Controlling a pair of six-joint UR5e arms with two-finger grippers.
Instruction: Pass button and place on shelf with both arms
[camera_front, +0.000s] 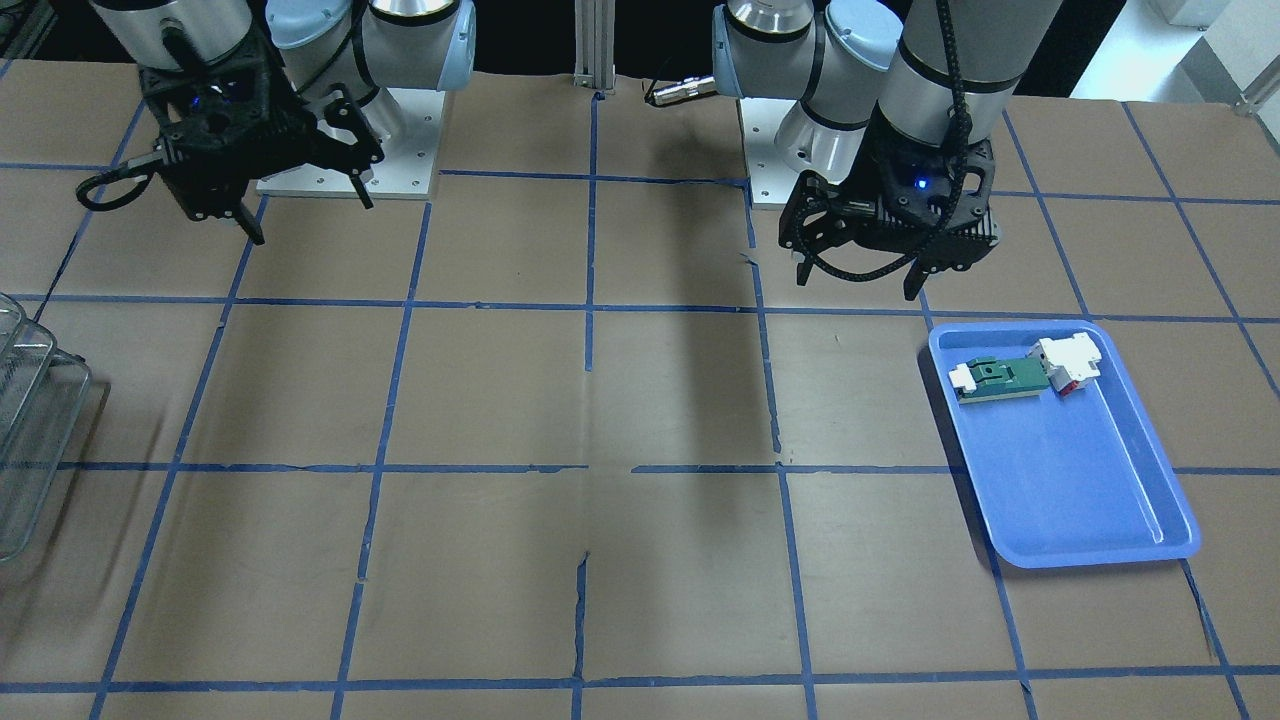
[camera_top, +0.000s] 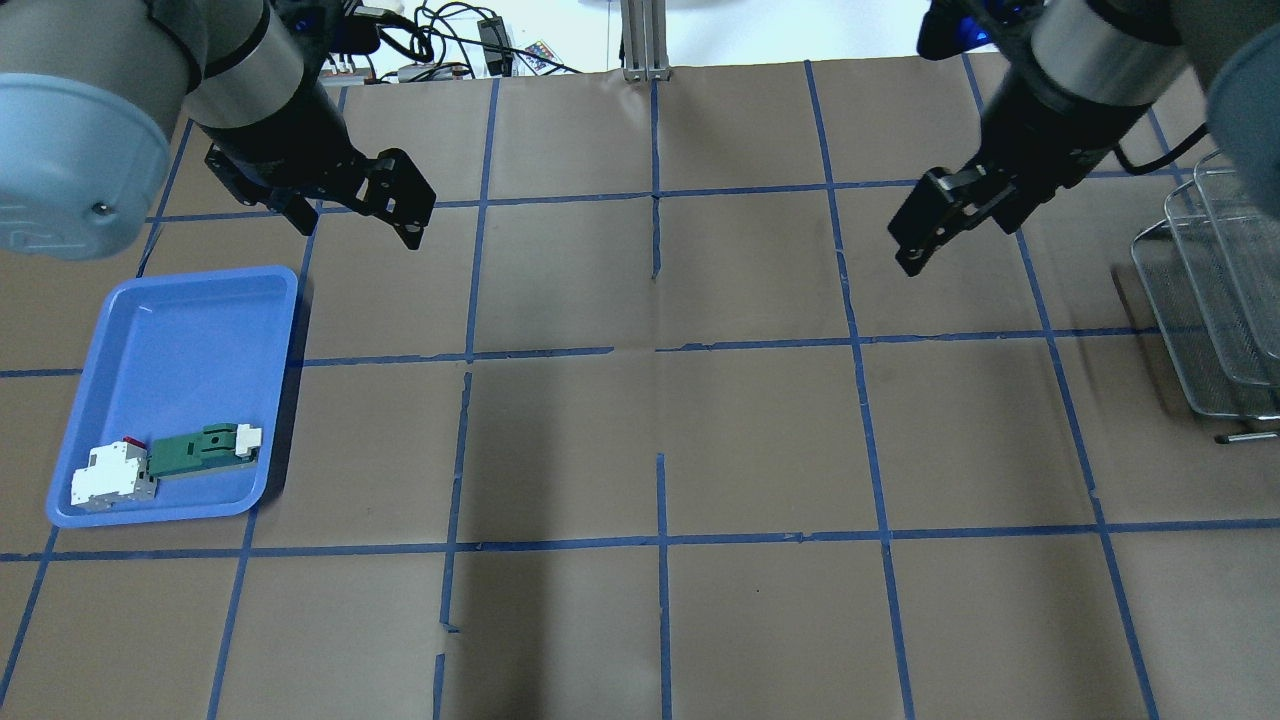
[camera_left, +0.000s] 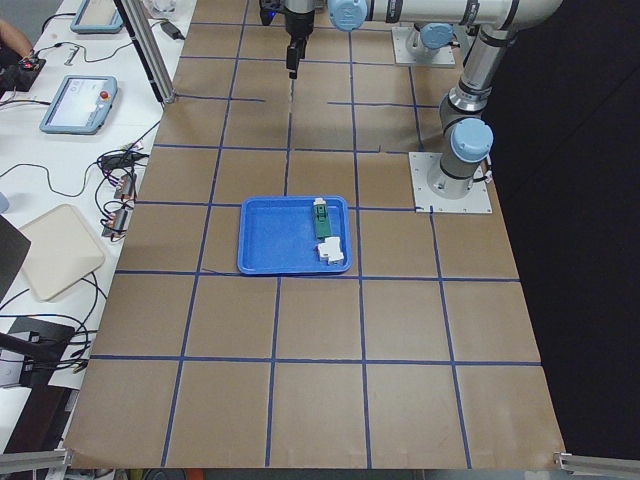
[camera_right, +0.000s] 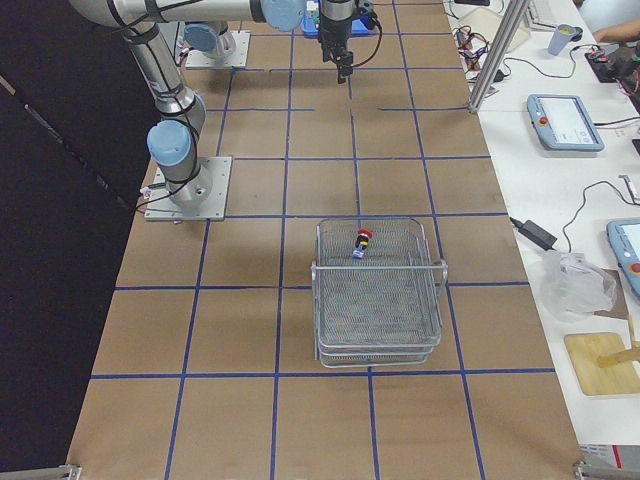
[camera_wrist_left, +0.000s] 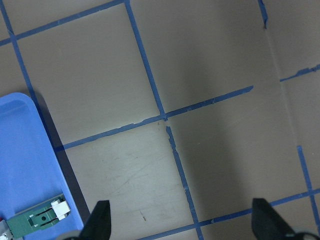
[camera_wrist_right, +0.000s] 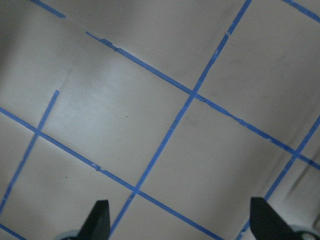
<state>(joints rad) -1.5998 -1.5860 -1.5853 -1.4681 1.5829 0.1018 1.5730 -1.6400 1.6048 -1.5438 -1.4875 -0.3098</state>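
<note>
**A:** Where's the button (camera_right: 361, 243)?
**B:** I see it in the shelf's (camera_right: 380, 312) top basket, near the rim that faces the claws. It's tiny, and only the right side view shows it. Other views cut the shelf off.
**A:** Which way does it point?
**B:** It looks laid down, red cap toward that rim, blue end toward the shelf's middle.
**A:** The claws?
**B:** My left claw (camera_front: 857, 282) and right claw (camera_front: 310, 218) are spread wide, holding nothing, well apart from the shelf.
</note>
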